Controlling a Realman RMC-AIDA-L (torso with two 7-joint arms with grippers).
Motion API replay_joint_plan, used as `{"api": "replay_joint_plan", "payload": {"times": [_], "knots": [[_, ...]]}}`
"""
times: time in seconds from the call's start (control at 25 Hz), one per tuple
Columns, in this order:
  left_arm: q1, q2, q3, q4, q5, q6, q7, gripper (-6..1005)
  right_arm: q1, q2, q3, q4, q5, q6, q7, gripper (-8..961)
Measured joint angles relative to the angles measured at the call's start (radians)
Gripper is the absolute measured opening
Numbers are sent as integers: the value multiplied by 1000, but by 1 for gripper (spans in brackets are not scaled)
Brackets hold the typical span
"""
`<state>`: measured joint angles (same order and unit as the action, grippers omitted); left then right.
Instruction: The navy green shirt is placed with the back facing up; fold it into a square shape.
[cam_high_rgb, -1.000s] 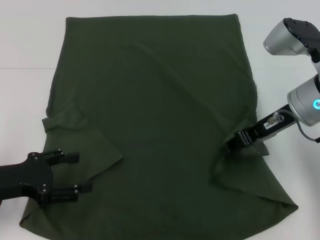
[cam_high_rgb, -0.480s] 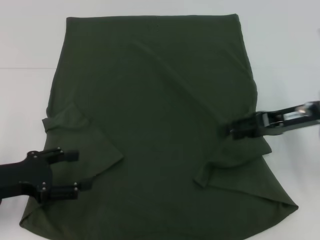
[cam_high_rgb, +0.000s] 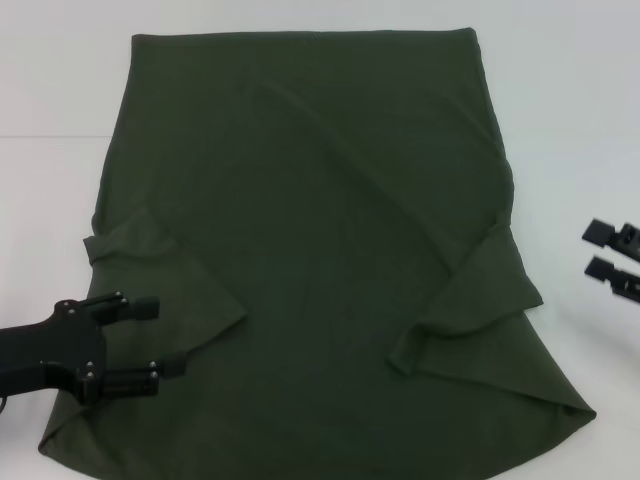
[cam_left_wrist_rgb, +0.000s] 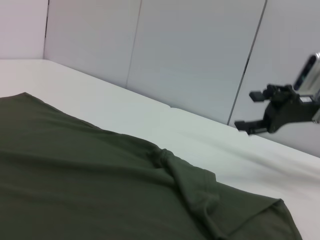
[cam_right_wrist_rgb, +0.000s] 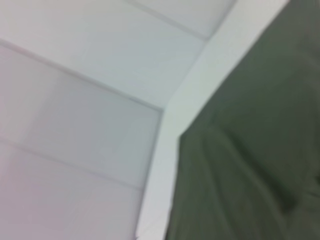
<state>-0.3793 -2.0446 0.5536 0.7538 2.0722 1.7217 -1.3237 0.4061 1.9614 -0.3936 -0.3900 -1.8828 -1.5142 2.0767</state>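
The navy green shirt (cam_high_rgb: 320, 230) lies spread flat on the white table, plain side up, with both sleeves folded in onto the body. It also shows in the left wrist view (cam_left_wrist_rgb: 100, 180) and the right wrist view (cam_right_wrist_rgb: 260, 150). My left gripper (cam_high_rgb: 155, 340) is open and empty, over the shirt's near left part beside the folded left sleeve. My right gripper (cam_high_rgb: 598, 250) is open and empty off the shirt's right edge, over bare table; it also shows in the left wrist view (cam_left_wrist_rgb: 250, 110).
The white table (cam_high_rgb: 50, 80) surrounds the shirt on the left, right and far sides. Pale wall panels (cam_left_wrist_rgb: 190, 50) stand behind the table.
My right gripper let go of the right sleeve, which now lies folded on the shirt, and drew back to the right off the cloth. The left gripper stayed put.
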Motion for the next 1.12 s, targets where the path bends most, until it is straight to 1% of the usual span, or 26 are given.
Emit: {"api": "replay_joint_plan", "payload": {"times": [0.12, 0.2, 0.28, 0.52, 0.88, 1.12], "knots": [[-1, -1, -1, -1, -1, 2, -2, 877, -20, 14, -4, 8, -5, 38, 8, 885], [-2, -3, -2, -2, -6, 4, 0, 877, -24, 17, -7, 16, -15, 63, 10, 915], [-1, -8, -2, -1, -10, 4, 2, 877, -26, 18, -8, 27, -25, 87, 23, 925], [1, -10, -2, 1, -11, 4, 3, 876, -13, 4, -8, 34, -83, 168, 162, 944], [3, -10, -1, 0, -11, -1, 3, 877, 63, 2, -33, 37, -162, 211, 222, 933], [-1, -11, -1, 2, -11, -2, 3, 876, 84, 2, -37, 40, -185, 242, 238, 926]]}}
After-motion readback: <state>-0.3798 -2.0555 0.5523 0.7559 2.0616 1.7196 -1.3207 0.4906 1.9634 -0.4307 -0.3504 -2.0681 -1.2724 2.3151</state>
